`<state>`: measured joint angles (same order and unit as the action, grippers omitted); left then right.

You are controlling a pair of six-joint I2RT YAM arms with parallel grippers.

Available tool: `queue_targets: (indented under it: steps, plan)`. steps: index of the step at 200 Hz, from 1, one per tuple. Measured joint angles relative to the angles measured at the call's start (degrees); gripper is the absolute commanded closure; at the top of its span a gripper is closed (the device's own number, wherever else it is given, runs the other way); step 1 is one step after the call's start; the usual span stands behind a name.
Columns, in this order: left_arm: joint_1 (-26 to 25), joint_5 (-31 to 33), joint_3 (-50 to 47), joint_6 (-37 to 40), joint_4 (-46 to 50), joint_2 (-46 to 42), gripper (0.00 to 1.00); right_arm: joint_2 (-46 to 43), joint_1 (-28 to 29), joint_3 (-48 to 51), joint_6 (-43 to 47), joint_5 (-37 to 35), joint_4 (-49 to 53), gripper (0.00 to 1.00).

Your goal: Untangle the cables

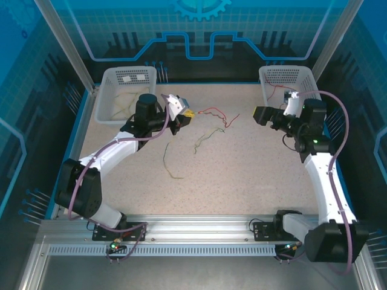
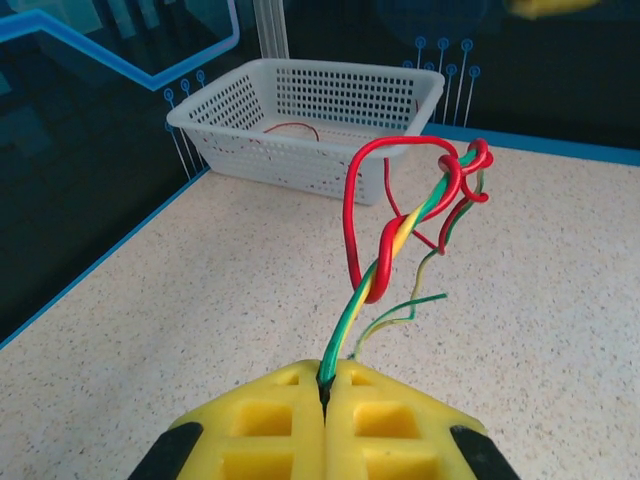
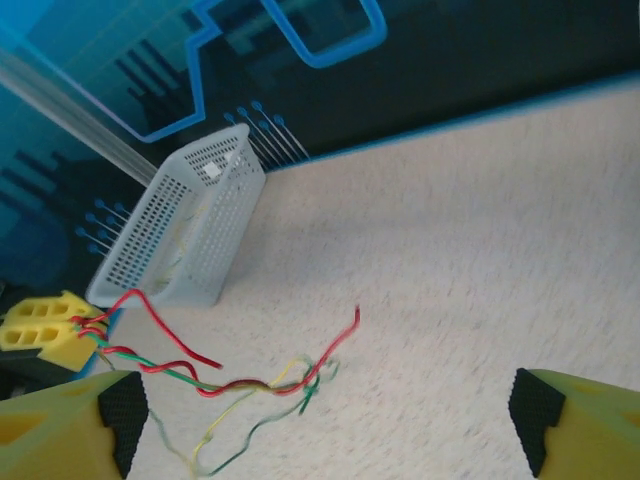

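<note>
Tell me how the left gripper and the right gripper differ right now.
The left gripper is shut, while the right gripper is wide open. The left gripper clamps the twisted red, green and yellow cables; the right gripper holds nothing. In the top view the left gripper sits nearer the table's middle, and the right gripper is beside the right basket. Both have yellow fingers.

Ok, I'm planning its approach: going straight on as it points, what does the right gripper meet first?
Probably the tangled cables held by the left gripper, though depth is unclear from here.
</note>
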<state>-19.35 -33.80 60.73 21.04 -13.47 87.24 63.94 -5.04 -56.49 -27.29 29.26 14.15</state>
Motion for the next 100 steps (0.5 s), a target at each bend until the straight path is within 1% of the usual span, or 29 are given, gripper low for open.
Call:
queue_targets:
  steps: [26,40,51,76,100]
  plan:
    - [0.0,0.2,-1.5,-2.7,-4.2,-0.1,1.0,6.7,0.0,9.3,-12.6,5.6,-9.8,0.13]
    - [0.0,0.4,-2.7,-3.9,-6.3,-0.3,1.0,10.3,0.7,12.5,-18.6,7.3,-14.5,0.13]
    - [0.0,0.5,-3.0,-4.7,-7.1,-0.3,1.0,12.3,1.6,13.2,-21.9,7.9,-17.0,0.14]
    - [0.0,0.6,-3.1,-6.1,-9.0,-0.4,1.0,15.7,4.0,13.2,-28.3,8.9,-26.0,0.2]
    - [0.0,0.5,-3.1,-6.6,-10.0,-0.7,1.0,18.3,5.0,13.2,-33.9,9.4,-34.2,0.21]
